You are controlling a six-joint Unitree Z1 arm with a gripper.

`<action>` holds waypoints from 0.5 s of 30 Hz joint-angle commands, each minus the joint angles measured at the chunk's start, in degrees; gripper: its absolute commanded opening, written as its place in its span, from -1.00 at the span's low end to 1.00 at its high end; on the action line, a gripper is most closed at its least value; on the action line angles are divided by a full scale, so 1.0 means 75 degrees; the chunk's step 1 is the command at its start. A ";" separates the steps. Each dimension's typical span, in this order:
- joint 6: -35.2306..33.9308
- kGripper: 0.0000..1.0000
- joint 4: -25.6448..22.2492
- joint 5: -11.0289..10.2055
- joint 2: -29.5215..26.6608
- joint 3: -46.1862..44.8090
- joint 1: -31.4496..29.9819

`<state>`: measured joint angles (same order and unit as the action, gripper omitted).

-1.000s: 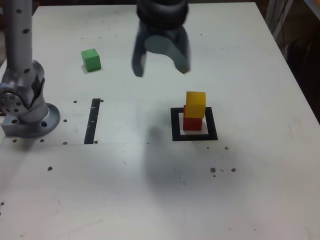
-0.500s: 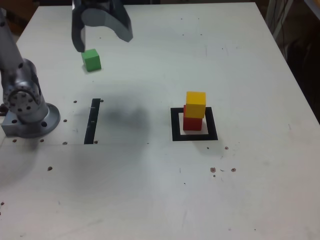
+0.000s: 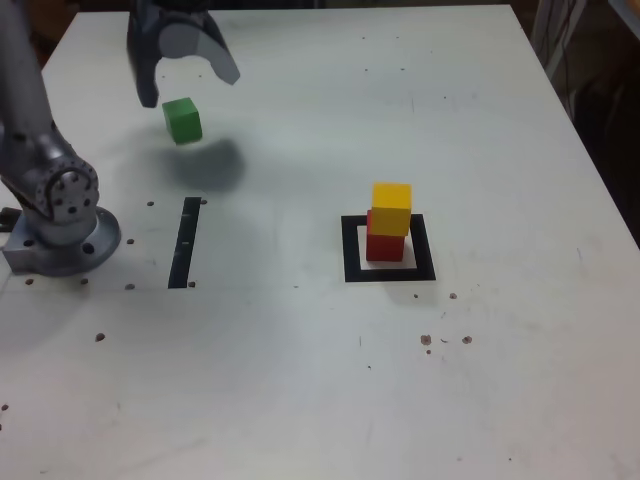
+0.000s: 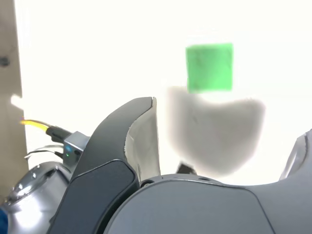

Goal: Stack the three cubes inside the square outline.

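Observation:
A green cube [image 3: 183, 119] lies alone on the white table at the back of the exterior view's left. My gripper [image 3: 187, 85] hangs open just above and behind it, one finger on each side, not touching it. The wrist view shows the same green cube [image 4: 209, 67] ahead of the spread fingers [image 4: 131, 141]. In the exterior view's right half, a yellow cube [image 3: 391, 208] sits on a red cube [image 3: 384, 243], slightly askew, inside the black square outline [image 3: 351, 250].
The arm's round metal base [image 3: 60, 235] stands at the exterior view's left edge. A narrow black tape strip [image 3: 186, 243] lies between the base and the square outline. Small dark specks dot the table's front half.
The gripper has swung from above the stack to the exterior view's left and come down over the green cube, its jaws still wide open. The cubes have stayed put.

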<state>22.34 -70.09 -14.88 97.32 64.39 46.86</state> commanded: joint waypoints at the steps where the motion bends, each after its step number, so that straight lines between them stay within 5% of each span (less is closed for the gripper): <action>1: 0.0035 0.99 0.0161 -0.0042 0.0150 -0.0081 0.0247; 15: 0.0032 0.99 0.1236 0.0062 0.0681 -0.0592 0.1084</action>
<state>22.59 -61.26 -14.24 101.55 60.11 54.64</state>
